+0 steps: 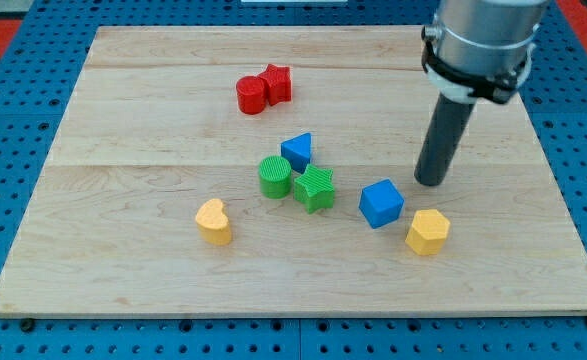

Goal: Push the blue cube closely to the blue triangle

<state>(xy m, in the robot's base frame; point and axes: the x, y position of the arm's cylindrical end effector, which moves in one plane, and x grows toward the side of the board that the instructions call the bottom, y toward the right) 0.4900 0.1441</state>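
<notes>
The blue cube (381, 203) lies right of the board's middle. The blue triangle (297, 151) lies up and to the left of it, touching a green cylinder (274, 177). A green star (315, 188) sits between the cube and the cylinder, just below the triangle. My tip (431, 182) stands on the board a little to the right of the blue cube and slightly above it, with a small gap between them.
A yellow hexagon (427, 231) lies just below and right of the blue cube. A yellow heart (213, 221) lies at lower left. A red cylinder (252, 95) and a red star (276, 83) touch each other near the top. The wooden board (123, 110) rests on a blue pegboard.
</notes>
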